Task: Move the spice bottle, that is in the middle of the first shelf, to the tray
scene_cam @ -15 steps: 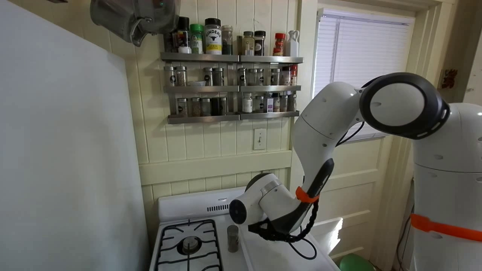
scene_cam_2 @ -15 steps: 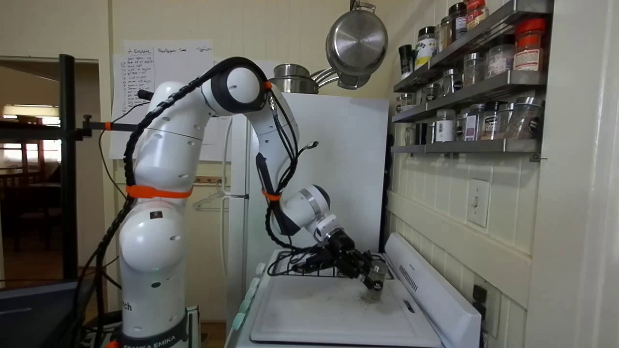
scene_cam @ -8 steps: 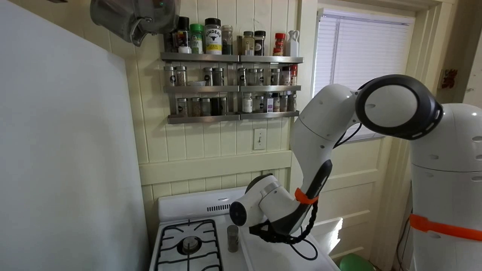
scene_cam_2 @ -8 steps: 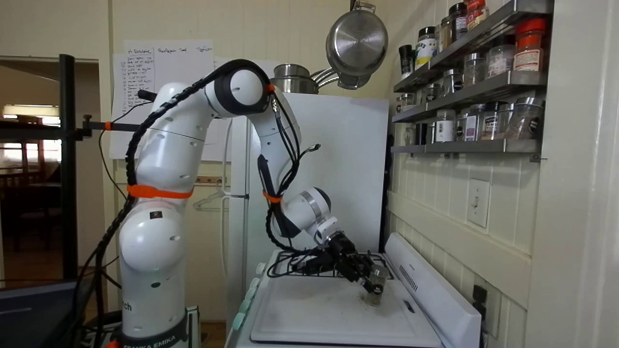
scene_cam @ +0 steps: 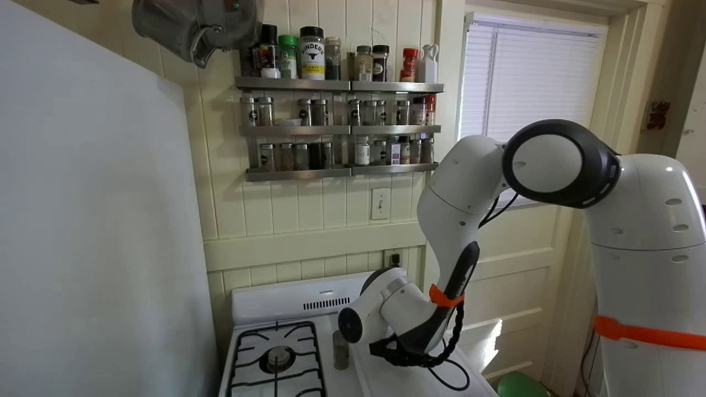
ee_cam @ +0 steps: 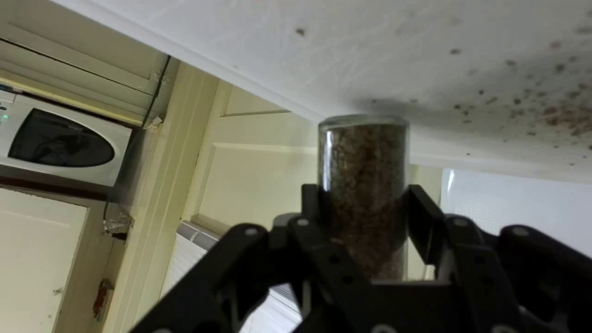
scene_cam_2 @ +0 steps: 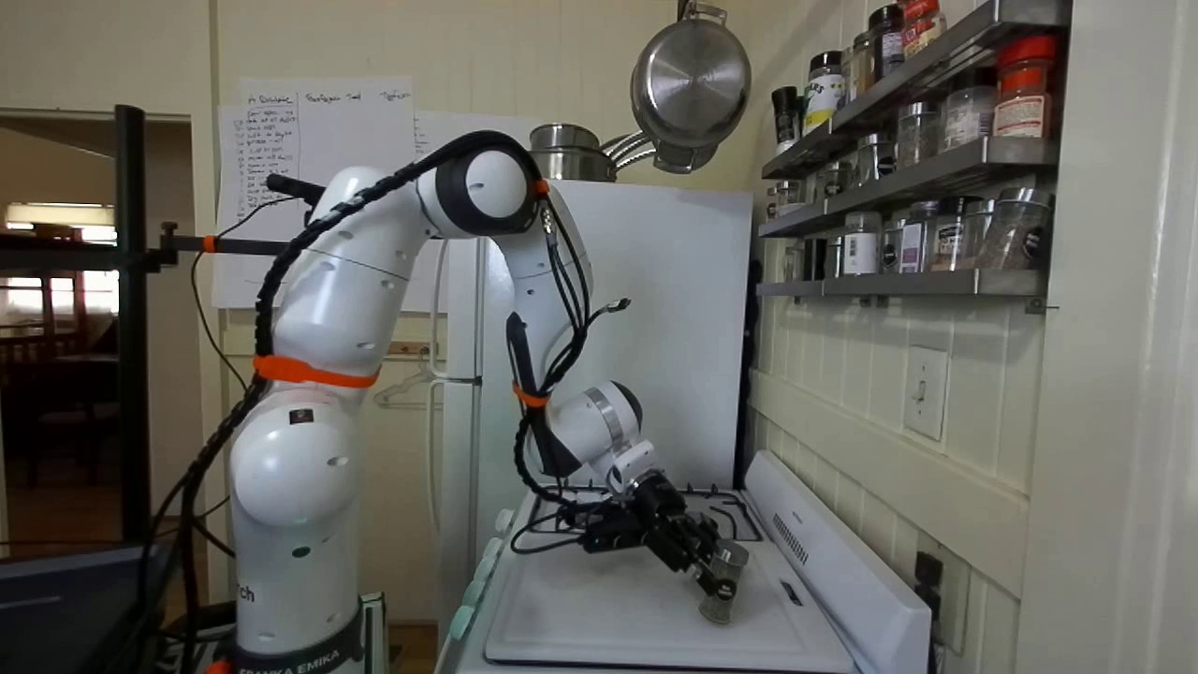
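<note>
My gripper (scene_cam_2: 719, 586) is shut on the spice bottle (scene_cam_2: 729, 563), a small glass jar with dark contents and a greyish cap. In the wrist view my gripper (ee_cam: 363, 201) has a finger on each side of the spice bottle (ee_cam: 363, 152). The bottle is tilted, cap up, over the pale white tray (scene_cam_2: 599, 608). Its lower end is close to the tray; I cannot tell if it touches. The tray also shows in the wrist view (ee_cam: 259, 51) and in an exterior view (scene_cam: 394, 380), where the arm hides the gripper and the held bottle.
A separate greyish shaker (scene_cam: 341, 353) stands between the burner grate (scene_cam: 276, 358) and the tray. Dark crumbs (ee_cam: 545, 101) lie on the tray. The stove's backsplash (scene_cam_2: 833, 552) and the wall shelves (scene_cam_2: 917, 281) with jars are beside the arm. The fridge (scene_cam_2: 646, 328) stands behind.
The arm has lowered and leaned forward. The gripper and held bottle have moved lower in the exterior view that shows them, and the bottle tilts more. The grip has not visibly changed.
</note>
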`<move>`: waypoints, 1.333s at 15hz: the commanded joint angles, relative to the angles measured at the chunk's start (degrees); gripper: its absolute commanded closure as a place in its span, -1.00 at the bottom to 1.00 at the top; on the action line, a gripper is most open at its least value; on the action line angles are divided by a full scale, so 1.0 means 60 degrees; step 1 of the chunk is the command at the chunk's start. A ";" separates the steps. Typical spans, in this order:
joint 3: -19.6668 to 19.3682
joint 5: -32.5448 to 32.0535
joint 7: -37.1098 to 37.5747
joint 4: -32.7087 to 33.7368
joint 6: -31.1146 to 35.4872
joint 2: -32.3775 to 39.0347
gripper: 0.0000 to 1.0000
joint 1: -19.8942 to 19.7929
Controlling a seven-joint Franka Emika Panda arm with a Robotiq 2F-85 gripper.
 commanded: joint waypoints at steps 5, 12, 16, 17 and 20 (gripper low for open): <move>0.0066 -0.0162 0.0600 0.0364 -0.0384 0.0425 0.53 0.0128; 0.0067 -0.0226 0.0839 0.0639 -0.0660 0.0718 0.53 0.0213; 0.0097 -0.0232 0.0899 0.0780 -0.0722 0.0865 -0.24 0.0233; 0.0103 -0.0235 0.0917 0.0804 -0.0750 0.0875 -0.50 0.0241; 0.0115 -0.0273 0.0951 0.0857 -0.0763 0.0886 -0.92 0.0266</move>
